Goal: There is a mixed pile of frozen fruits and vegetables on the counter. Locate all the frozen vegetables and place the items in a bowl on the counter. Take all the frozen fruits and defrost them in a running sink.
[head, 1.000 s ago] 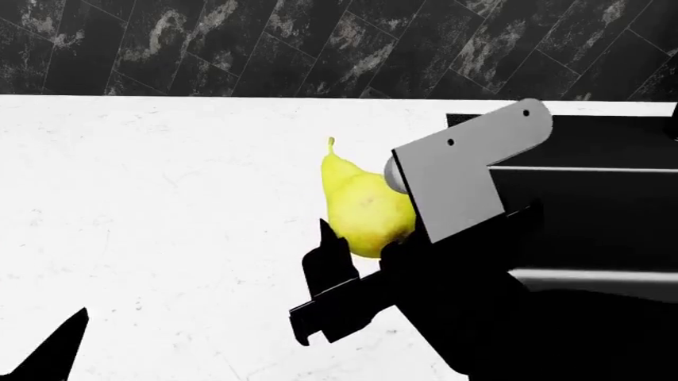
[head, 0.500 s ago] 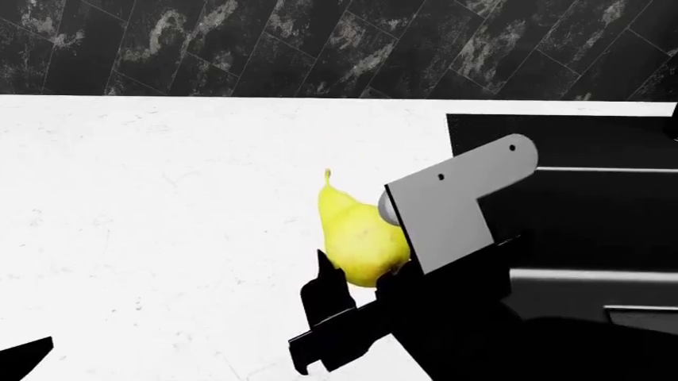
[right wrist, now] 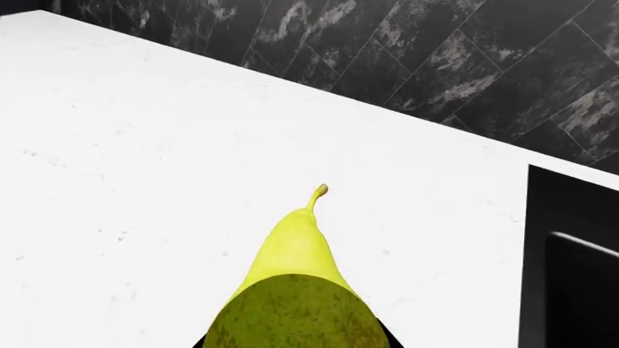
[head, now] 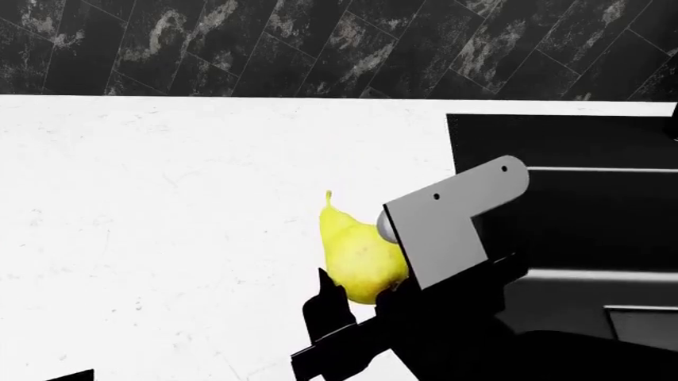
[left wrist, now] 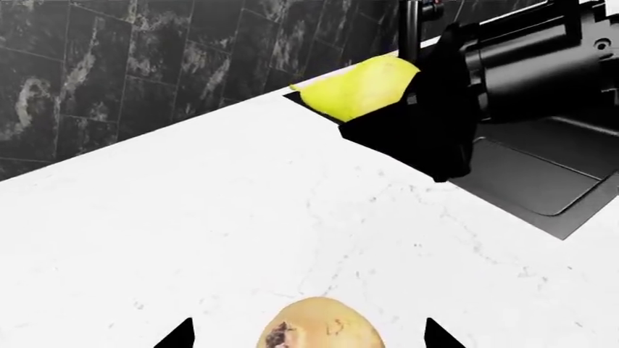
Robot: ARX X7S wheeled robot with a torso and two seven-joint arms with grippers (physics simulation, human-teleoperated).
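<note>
My right gripper (head: 360,300) is shut on the fat end of a yellow pear (head: 358,254), one of the frozen fruits, its stem pointing toward the back wall. The right wrist view shows the pear (right wrist: 293,290) filling the space between the jaws. Beside it, the black sink (head: 561,198) is set into the white counter (head: 159,206). In the left wrist view, my left gripper (left wrist: 307,338) is open, with a tan rounded piece of produce (left wrist: 320,328) with a dark blemish lying between its fingertips (left wrist: 180,336) without touching them. The bowl is out of view.
A dark marbled tile wall (head: 317,48) runs along the back of the counter. The sink's rim (left wrist: 541,210) lies just beyond the right arm (left wrist: 522,65) in the left wrist view. The black faucet (left wrist: 414,18) stands by the wall.
My right gripper has drawn back toward me with the pear in it. The left gripper's tip has dropped almost out of the head view's lower left.
</note>
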